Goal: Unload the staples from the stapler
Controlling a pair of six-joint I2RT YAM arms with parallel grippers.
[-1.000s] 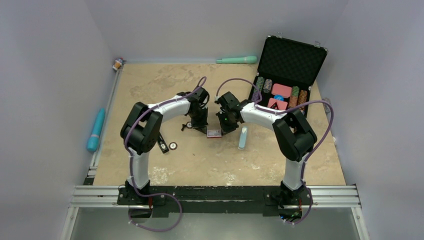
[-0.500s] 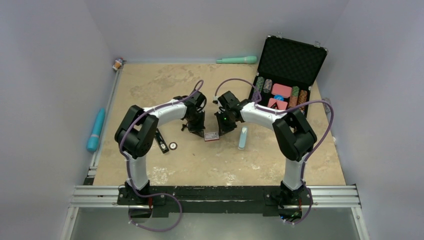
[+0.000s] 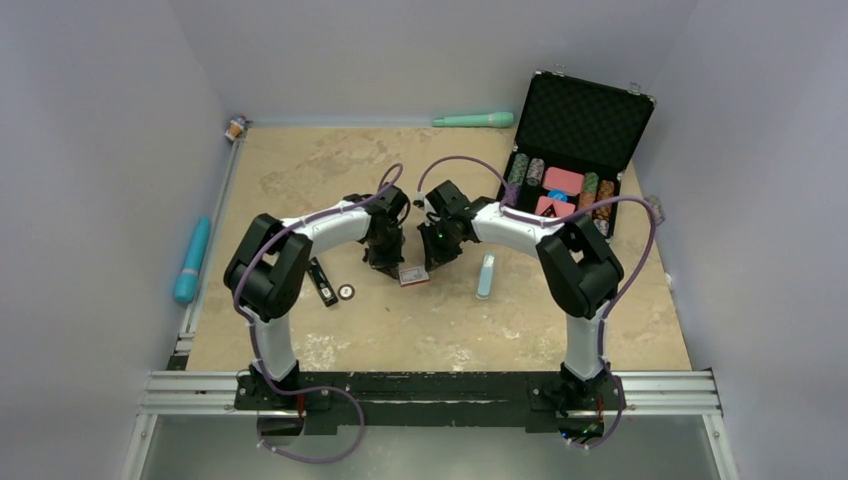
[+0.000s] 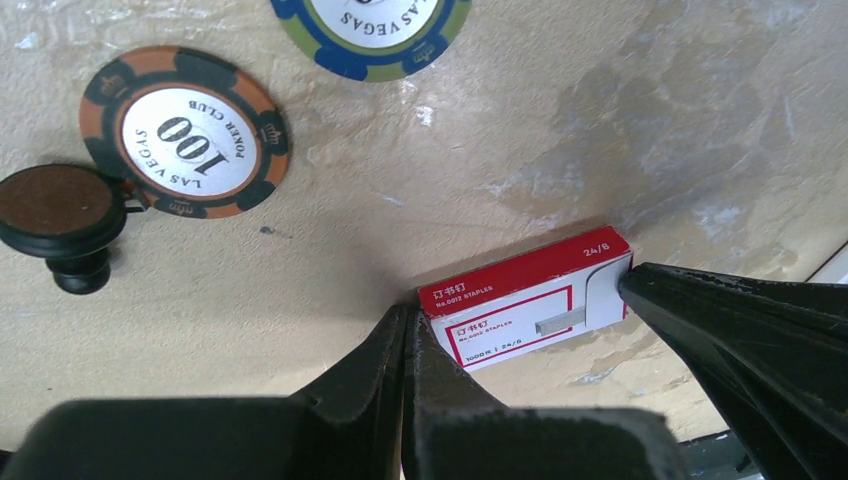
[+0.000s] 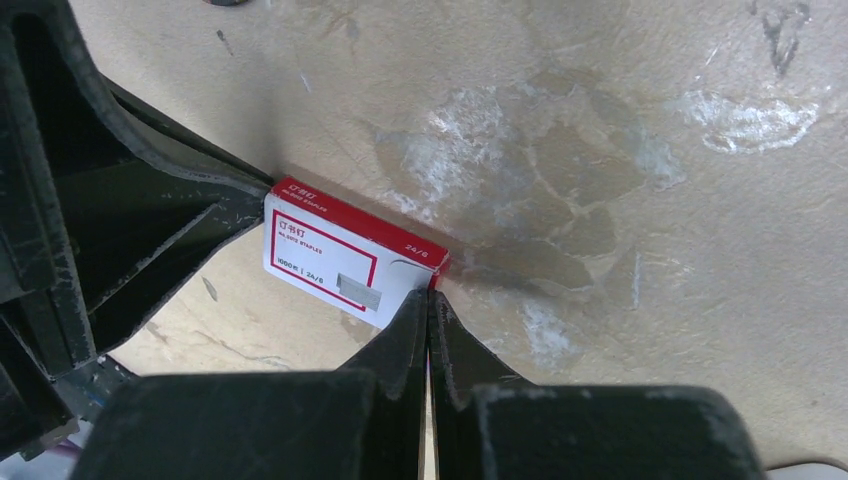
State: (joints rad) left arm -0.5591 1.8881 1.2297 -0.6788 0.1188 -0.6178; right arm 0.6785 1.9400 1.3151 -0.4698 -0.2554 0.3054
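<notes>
At mid-surface: one small red-and-white box (image 3: 413,276), and both arms are right on it, one from each side!
Left jaws: pressed together with nothing between them, tips touching the box's left corner.
Right jaws: together too, gripping nothing, tips touching the box's opposite end. The box sits sandwiched between the two closed pairs.
Staples: too small to pick out in any view; cannot tell where they lie.
Stapler-like bars: two. A black bar (image 3: 322,282) lies by the left arm (image 3: 330,222), and a pale blue bar (image 3: 486,275) lies just right of the right jaws. Both are apart from the box.
Poker chips: two lie flat in the left wrist view, an orange-and-black chip (image 4: 185,130) and a blue-and-green chip (image 4: 370,25) cut off by the top of the view. More are stacked in the case.
Case: one, black, lid up (image 3: 585,115), at the far right corner.
Writing: the box reads "STAPLES" and "24/6", with a little drawing of a staple strip. The orange chip reads "100", "POKER CLUB", "LAS VEGAS"; the other shows "LAS VEGAS".
Edges: one teal stick (image 3: 473,120) lies along the far edge, and one blue stick (image 3: 192,258) lies outside the left edge. The box is well away from every edge.
Room: a wide bare stretch of surface (image 3: 450,335) lies between the box and the near edge.
</notes>
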